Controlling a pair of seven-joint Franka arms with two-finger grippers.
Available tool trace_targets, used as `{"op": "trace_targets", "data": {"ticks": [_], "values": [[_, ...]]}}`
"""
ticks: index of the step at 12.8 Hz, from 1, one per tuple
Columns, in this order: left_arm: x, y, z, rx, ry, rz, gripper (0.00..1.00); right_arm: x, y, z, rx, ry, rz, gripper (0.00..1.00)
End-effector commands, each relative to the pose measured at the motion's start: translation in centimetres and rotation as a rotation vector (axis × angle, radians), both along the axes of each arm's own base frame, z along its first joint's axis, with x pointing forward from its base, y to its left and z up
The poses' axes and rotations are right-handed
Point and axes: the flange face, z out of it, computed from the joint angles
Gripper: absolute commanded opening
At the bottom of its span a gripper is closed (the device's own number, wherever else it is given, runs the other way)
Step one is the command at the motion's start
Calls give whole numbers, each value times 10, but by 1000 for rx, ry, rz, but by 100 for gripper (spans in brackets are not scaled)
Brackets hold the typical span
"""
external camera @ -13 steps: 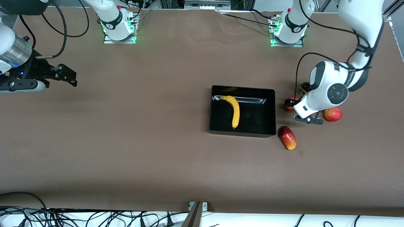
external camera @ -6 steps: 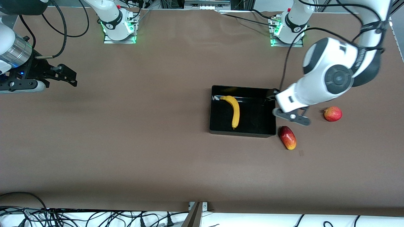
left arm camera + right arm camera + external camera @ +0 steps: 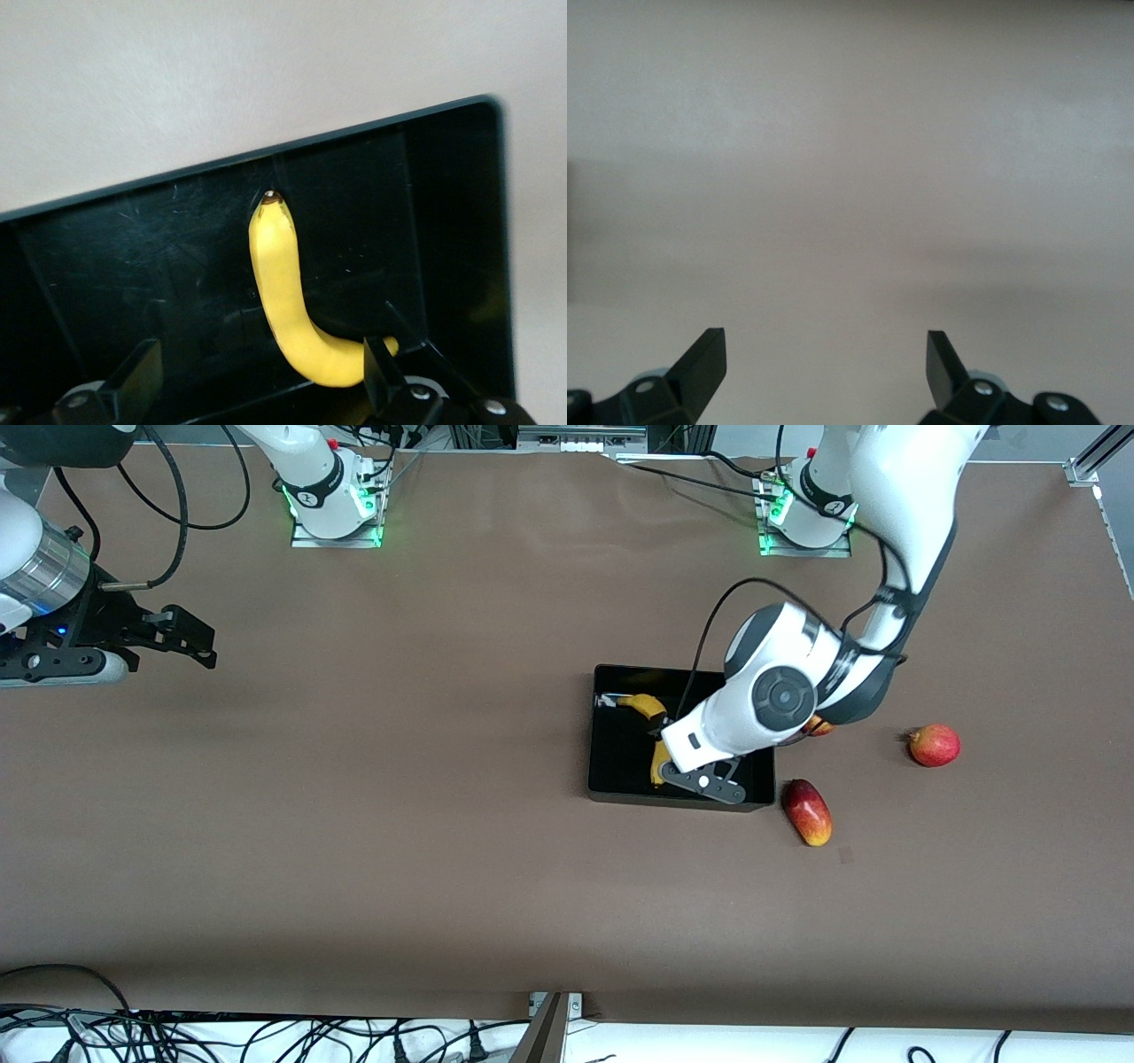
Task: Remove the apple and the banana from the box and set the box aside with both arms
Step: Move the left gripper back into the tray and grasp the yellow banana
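Yellow curved banana (image 3: pixel 285 301) lies in your glossy black plastic box (image 3: pixel 607 779), so your left gripper (image 3: pixel 261 381) hangs over it, jaws spread to straddle, while your right gripper (image 3: pixel 826 359) waits, jaws spread, over bare table.

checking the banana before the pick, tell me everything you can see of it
The banana is a single curved fruit, plain yellow with smooth skin and a small dark tip. It lies flat on the glossy black floor of the box, toward the right arm's end of it, running from the wall farther from the front camera toward the nearer wall. In the front view the left arm hides its middle. The left pincer hangs open over it, one finger close by its curved end; no contact is visible.
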Motion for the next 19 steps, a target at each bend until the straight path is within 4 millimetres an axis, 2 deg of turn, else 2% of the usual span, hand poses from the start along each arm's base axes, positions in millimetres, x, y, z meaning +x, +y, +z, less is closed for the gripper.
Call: {"op": "trace_targets", "data": {"ticks": [1, 4, 5, 8, 9, 10, 11, 13, 15, 17, 19], "values": [[-11, -1, -37, 3, -18, 27, 100, 0, -1, 5, 9, -9, -3, 100], [-51, -38, -86, 25, -32, 73, 100, 0, -1, 5, 9, -8, -3, 100], [-53, -38, -96, 63, -43, 62, 100, 1, -3, 5, 9, -8, -6, 100], [-60, -37, -104, 119, -57, 59, 100, 1, -3, 4, 9, -6, -6, 100], [-60, -37, -104, 121, -54, 54, 73, 1, -3, 4, 9, -5, -6, 100], [-61, -38, -103, 121, -52, 48, 23, 1, -3, 5, 9, -8, -6, 100], [-62, -39, -101, 124, -50, 46, 0, 1, -3, 4, 9, -5, -6, 100], [-62, -39, -95, 139, -35, 41, 0, 1, -3, 4, 9, -5, -7, 100], [-57, -36, -75, 145, -44, 48, 0, 0, -4, 5, 9, -6, -7, 100], [-53, -31, -42, 163, -52, 49, 0, 0, -4, 5, 9, -6, -7, 100], [-36, -27, 7, 178, -47, 65, 0, 1, -3, 4, 9, -5, -7, 100]]}}
